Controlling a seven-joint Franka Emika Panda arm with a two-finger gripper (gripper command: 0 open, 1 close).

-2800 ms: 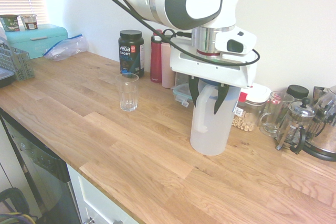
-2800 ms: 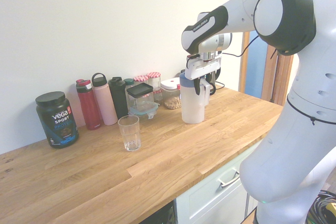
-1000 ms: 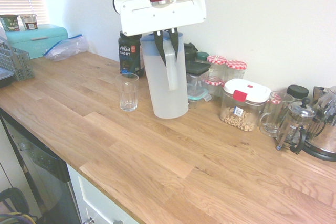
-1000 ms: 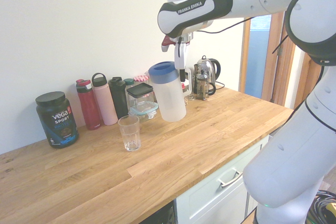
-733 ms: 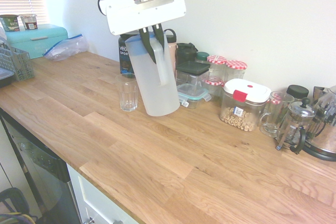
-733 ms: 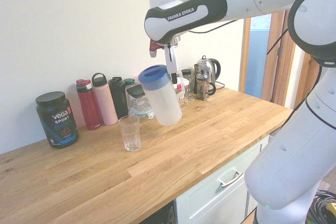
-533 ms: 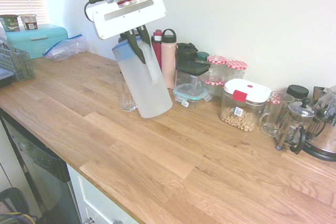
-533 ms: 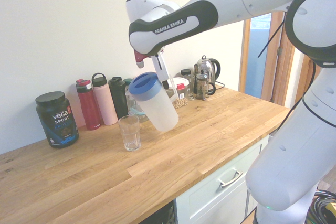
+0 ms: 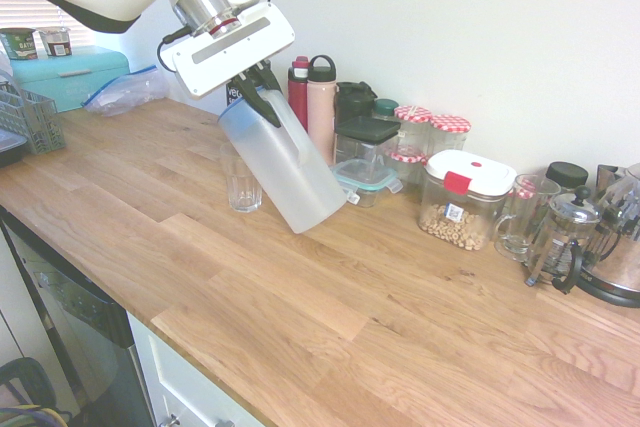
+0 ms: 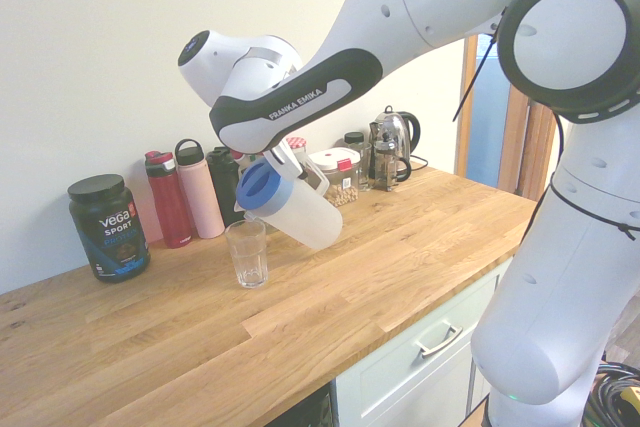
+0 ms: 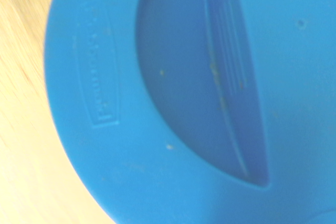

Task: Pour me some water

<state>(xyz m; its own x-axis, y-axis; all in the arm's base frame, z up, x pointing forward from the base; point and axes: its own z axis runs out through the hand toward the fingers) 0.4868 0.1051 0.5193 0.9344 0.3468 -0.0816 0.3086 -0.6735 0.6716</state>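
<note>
Fingers (image 9: pixel 258 99) clamped on the white handle tilt the frosted jug (image 9: pixel 285 172) above the tabletop (image 9: pixel 330 297), its blue lid (image 10: pixel 255 187) just over the drinking glass (image 10: pixel 246 253). Tipping slowly should keep the stream inside the rim; bottles (image 10: pixel 185 197) and jars (image 9: pixel 425 142) crowd the wall behind.

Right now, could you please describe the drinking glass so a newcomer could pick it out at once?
On the wooden counter, look in front of the row of bottles by the wall. The glass stands alone there, under the tilted jug's blue lid. It is the only clear, lidless, handleless tumbler, and looks empty.
</note>
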